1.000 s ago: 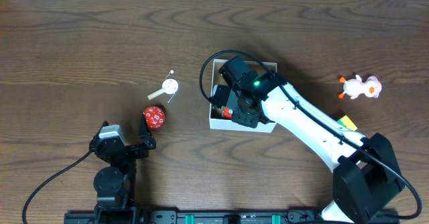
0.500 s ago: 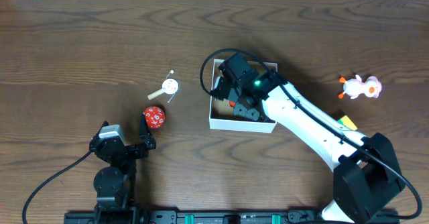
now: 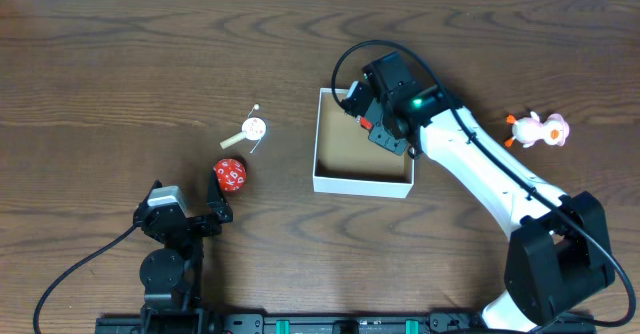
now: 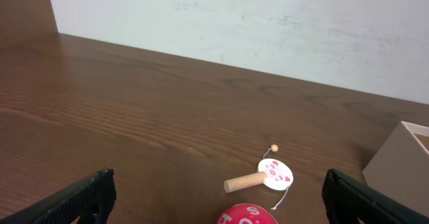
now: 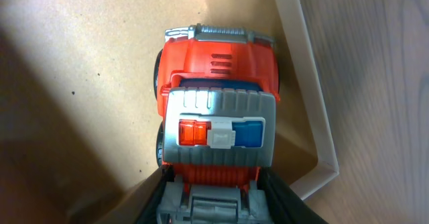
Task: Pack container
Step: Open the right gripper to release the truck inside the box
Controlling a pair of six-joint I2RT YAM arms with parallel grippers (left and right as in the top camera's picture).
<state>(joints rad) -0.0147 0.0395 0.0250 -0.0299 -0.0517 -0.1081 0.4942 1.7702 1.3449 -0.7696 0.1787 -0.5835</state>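
- The right gripper (image 5: 216,198) pinches one end of a red toy truck (image 5: 216,96), which sits straight beneath it over a corner of the container (image 3: 362,184).
- The truck's long axis runs ahead of the fingers, parallel to the wall just beside it.
- Open floor lies on the opposite side.
- The left gripper (image 3: 186,206) is spread, empty and well apart.

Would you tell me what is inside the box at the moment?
A red toy truck is in one corner of the box, between the right gripper's fingers. The rest of its floor looks bare; the arm hides that corner from overhead.
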